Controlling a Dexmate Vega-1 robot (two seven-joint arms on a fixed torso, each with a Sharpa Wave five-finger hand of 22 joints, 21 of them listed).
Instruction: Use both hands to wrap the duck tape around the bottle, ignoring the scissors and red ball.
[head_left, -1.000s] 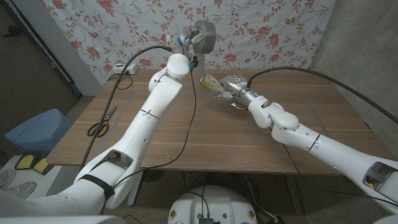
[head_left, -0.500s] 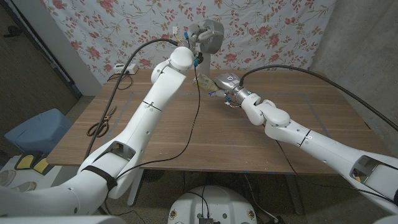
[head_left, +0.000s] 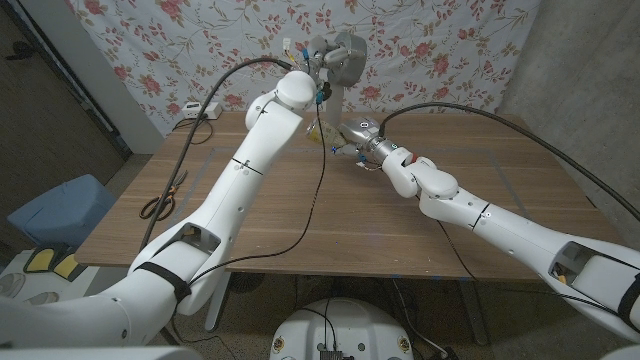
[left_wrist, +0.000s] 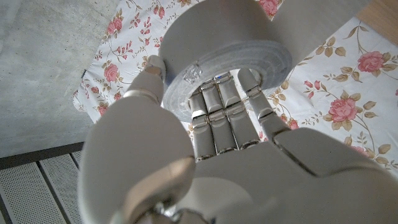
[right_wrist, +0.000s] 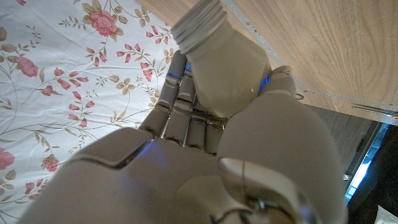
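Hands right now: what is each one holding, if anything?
Left hand: grips the roll of duck tape.
Right hand: holds the bottle.

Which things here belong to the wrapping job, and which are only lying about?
Belong to the job:
- duck tape, held up by the left robot hand
- bottle, held by the right robot hand

Only lying about:
- scissors on the table
- white power strip
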